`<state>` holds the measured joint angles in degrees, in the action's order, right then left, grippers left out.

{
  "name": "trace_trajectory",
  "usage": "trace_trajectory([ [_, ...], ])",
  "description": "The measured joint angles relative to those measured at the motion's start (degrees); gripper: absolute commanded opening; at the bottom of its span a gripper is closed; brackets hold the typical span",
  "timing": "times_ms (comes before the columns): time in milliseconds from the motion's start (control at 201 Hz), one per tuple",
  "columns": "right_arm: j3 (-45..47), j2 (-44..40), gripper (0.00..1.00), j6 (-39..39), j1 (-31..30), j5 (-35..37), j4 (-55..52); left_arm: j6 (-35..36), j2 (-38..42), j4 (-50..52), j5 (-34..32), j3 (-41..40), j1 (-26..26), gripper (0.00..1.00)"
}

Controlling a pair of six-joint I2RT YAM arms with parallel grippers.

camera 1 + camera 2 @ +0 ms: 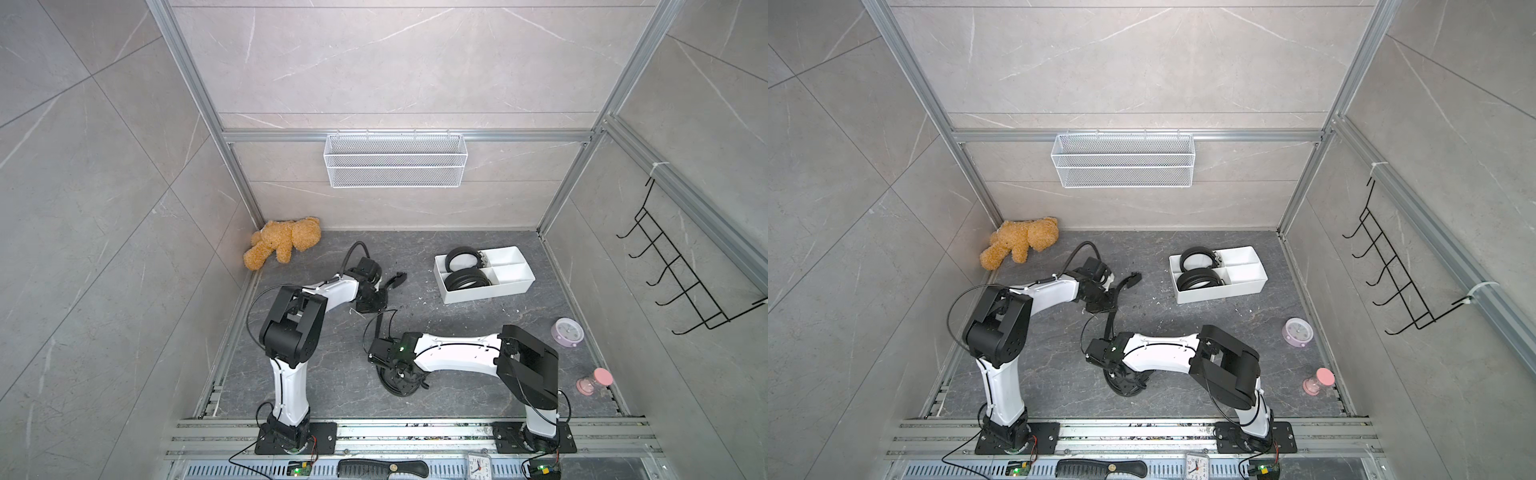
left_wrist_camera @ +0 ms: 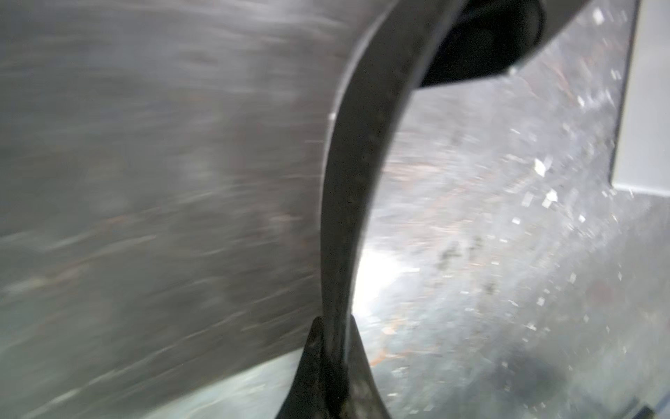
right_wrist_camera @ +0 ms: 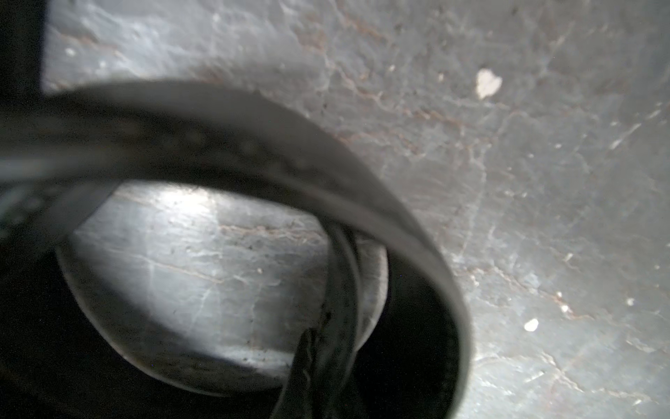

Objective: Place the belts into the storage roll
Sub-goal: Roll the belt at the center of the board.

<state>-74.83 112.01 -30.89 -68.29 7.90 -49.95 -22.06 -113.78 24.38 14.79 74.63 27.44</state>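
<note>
The storage roll (image 1: pixel 490 293) (image 1: pixel 1223 292), a white divided tray, sits at the back right of the floor. Two coiled belts (image 1: pixel 460 257) (image 1: pixel 464 281) fill its two left compartments. A third belt runs loose between my arms. Its free end (image 1: pixel 398 279) (image 1: pixel 1133 277) sticks out beyond my left gripper (image 1: pixel 376 302), which is shut on the strap (image 2: pixel 357 163). Its coiled part (image 1: pixel 400 384) (image 3: pixel 253 119) lies on the floor under my right gripper (image 1: pixel 395 370), which is shut on a turn of the coil (image 3: pixel 344 290). The tray's corner (image 2: pixel 649 109) shows in the left wrist view.
A teddy bear (image 1: pixel 282 243) lies in the back left corner. A wire basket (image 1: pixel 395 160) hangs on the back wall and a black hook rack (image 1: pixel 681 274) on the right wall. A pink alarm clock (image 1: pixel 567 331) and pink hourglass (image 1: pixel 595 381) stand at the right.
</note>
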Motion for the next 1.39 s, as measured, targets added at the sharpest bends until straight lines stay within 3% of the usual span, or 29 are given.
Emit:
trace_trajectory([
  [50,-0.2,0.2,0.0,0.0,0.0,-0.1,0.0,1.0,-1.5,1.3,0.3,2.4,1.4,0.42],
  [129,-0.4,0.3,0.0,0.0,0.0,-0.2,0.0,1.6,-1.9,1.8,0.3,4.0,3.2,0.63],
  [239,-0.9,0.5,0.0,0.0,-0.1,-0.4,0.1,0.9,0.2,0.8,0.4,1.5,2.6,0.73],
  [388,-1.0,0.6,0.0,-0.2,-0.2,-0.4,0.3,-0.9,8.0,0.2,0.4,-7.0,-2.6,0.8],
  [533,-1.2,0.8,0.02,-0.5,-0.2,-0.4,0.2,-2.4,16.4,-0.6,0.3,-10.6,-7.3,0.81],
  [761,-3.0,1.7,0.34,-1.4,-0.6,-1.3,1.6,-4.9,31.6,0.7,-2.3,-15.1,-11.9,0.8],
  [926,-3.2,1.7,0.42,-1.8,-0.7,-1.7,2.1,-8.5,43.4,5.5,-2.3,-25.7,-11.8,0.79],
  [1015,-3.2,1.6,0.45,-2.2,-0.7,-1.8,2.0,-11.6,48.3,8.3,-1.8,-32.4,-9.7,0.79],
  [1130,-3.3,0.6,0.47,-2.6,-0.8,-2.1,1.3,-15.4,51.5,10.5,-0.8,-37.8,-2.8,0.81],
  [1269,-3.3,-2.9,0.49,-3.0,-0.7,-2.9,0.2,-16.7,51.7,10.1,-0.9,-38.0,5.8,0.81],
  [1394,-3.3,-7.1,0.5,-3.6,-0.8,-4.1,-0.3,-16.3,50.1,10.3,-2.3,-36.7,9.8,0.78],
])
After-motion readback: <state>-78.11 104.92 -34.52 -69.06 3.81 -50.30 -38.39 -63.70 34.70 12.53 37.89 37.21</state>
